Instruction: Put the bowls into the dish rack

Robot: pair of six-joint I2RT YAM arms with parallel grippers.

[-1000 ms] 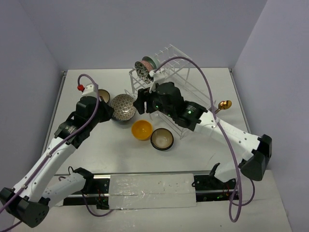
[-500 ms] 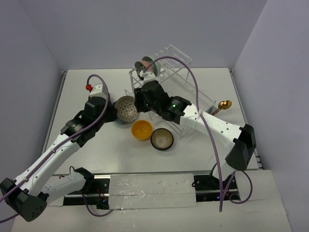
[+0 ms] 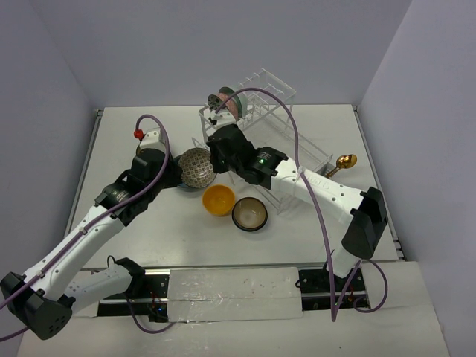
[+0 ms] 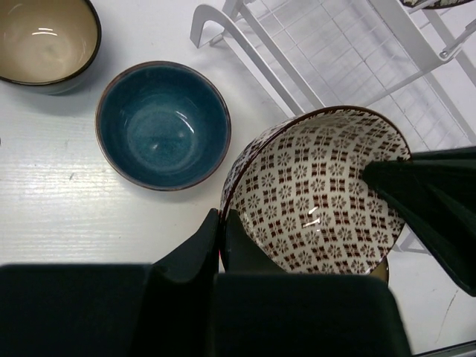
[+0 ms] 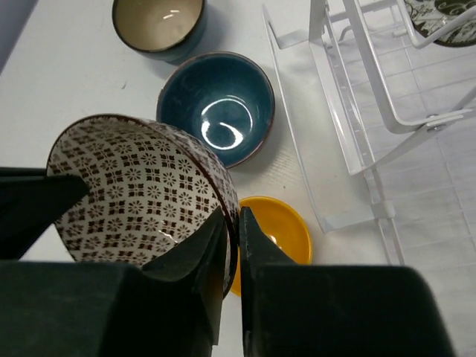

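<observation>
Left claw (image 4: pixel 223 224) and right claw (image 5: pixel 232 219) each pinch the patterned bowl (image 4: pixel 320 186) (tilted).

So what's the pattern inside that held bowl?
The bowl has small brown flower motifs on white; left wrist view best.

White links (image 3: pixel 71 249) and black joints (image 3: pixel 362 223), trailed by purple cables (image 3: pixel 262 90) (one tiny green light (image 3: pixel 261 158)).

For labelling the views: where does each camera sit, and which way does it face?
Top external: above and behind the bases, facing down on the table; both arms show.
Left wrist: on the left arm, facing down into the patterned bowl; left gripper clamps its rim.
Right wrist: same bowl from the opposite side; right gripper clamps its rim.
Wrist views share the dark blue bowl and dish rack.
</observation>
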